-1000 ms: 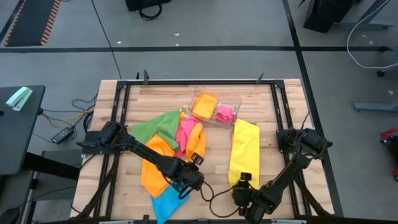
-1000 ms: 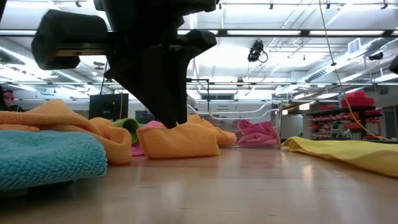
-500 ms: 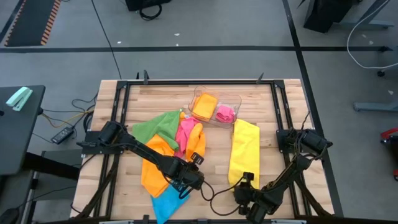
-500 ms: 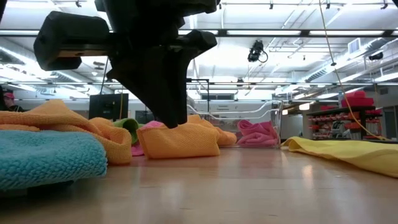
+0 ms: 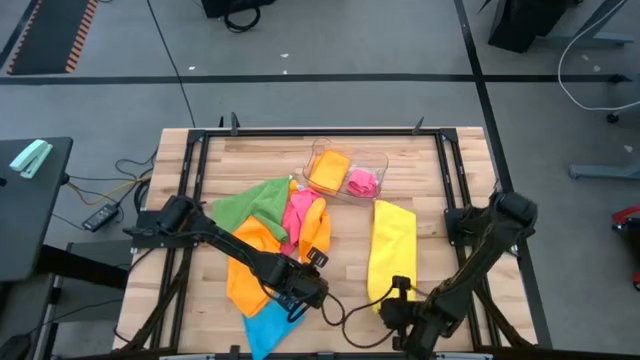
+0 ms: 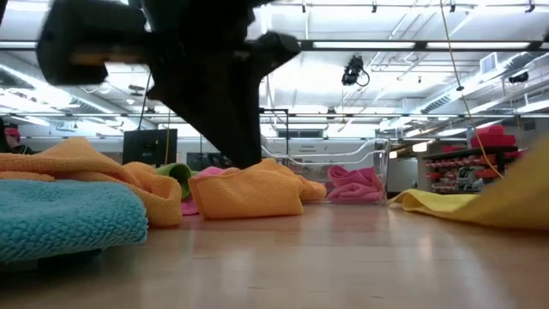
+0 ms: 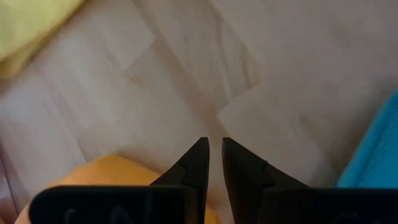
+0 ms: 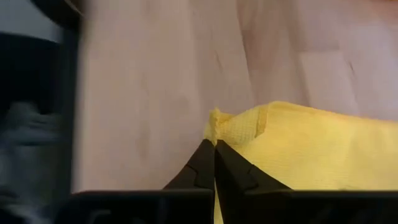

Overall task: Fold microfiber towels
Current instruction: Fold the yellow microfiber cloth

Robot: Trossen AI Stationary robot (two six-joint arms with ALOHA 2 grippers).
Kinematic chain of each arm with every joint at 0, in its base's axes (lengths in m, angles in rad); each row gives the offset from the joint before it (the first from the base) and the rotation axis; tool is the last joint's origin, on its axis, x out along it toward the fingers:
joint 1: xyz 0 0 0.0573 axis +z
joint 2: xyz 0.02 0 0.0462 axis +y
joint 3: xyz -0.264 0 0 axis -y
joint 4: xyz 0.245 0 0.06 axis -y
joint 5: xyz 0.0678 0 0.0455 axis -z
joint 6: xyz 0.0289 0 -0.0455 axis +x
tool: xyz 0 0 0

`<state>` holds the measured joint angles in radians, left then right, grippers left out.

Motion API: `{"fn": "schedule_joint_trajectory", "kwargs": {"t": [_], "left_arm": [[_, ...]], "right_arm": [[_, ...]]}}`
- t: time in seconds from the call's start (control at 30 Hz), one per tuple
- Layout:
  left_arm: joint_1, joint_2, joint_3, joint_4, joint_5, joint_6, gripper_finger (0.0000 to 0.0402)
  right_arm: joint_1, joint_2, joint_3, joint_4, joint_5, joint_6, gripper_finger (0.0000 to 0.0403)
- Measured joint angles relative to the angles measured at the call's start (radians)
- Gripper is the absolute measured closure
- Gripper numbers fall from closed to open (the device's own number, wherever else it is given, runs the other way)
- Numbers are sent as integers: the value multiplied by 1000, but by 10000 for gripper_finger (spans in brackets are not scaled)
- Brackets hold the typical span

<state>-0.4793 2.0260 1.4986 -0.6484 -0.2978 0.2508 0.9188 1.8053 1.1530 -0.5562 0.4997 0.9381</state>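
**A:** Tray sits at twelve o'clock on the table, with two folded towels inside it.

**B:** Right, and the towel pile sprawls at eight o'clock, the long towel lying apart at four.

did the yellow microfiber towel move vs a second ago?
Yes. The right gripper, shut on the yellow microfiber towel's near corner, has lifted that end; in the low view the towel now rises above the wooden table, where it lay flat.
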Motion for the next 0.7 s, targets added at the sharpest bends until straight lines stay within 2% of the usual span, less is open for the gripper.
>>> {"fn": "schedule_joint_trajectory", "kwargs": {"t": [0.2,0.3,0.4,0.57,0.7], "left_arm": [[-23,-6,0,18,7,-4,348],[-31,-6,0,18,7,-4,346],[-33,-6,0,16,7,-5,347],[-36,-18,0,11,7,-4,353],[-35,-31,0,2,7,-4,351]], "right_arm": [[3,-199,28,44,-134,-28,398],[8,-262,83,47,-164,-27,399],[13,-292,170,47,-206,-57,399],[30,-293,379,3,-286,-229,399],[48,-294,552,-133,-289,-305,399]]}}
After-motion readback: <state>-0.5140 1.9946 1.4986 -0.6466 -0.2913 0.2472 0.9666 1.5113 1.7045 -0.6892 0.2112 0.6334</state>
